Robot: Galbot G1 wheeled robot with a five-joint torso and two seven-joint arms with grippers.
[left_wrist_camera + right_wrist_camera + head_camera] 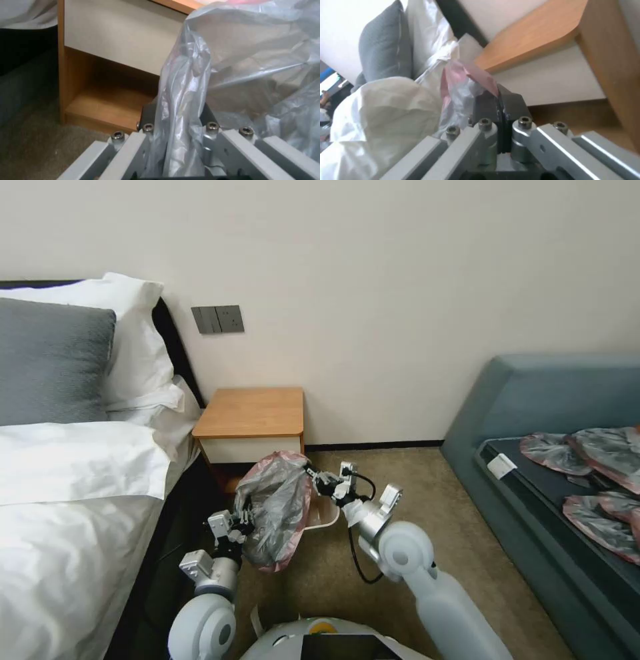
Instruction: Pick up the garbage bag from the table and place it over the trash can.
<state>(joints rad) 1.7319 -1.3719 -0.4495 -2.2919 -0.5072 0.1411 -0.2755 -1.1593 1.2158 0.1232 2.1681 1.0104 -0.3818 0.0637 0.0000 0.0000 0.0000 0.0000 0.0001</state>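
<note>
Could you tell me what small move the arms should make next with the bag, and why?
Probably lower the bag and draw its mouth down around the can. The left gripper and right gripper are each shut on a side of the bag, which hangs in front of the table, over the can, whose rim shows beside it.

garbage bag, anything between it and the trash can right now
Nothing visible does. The garbage bag hangs stretched between the left hand and the right hand, both shut on it, directly over the trash can, whose rim peeks out beside the bag in front of the nightstand.
</note>
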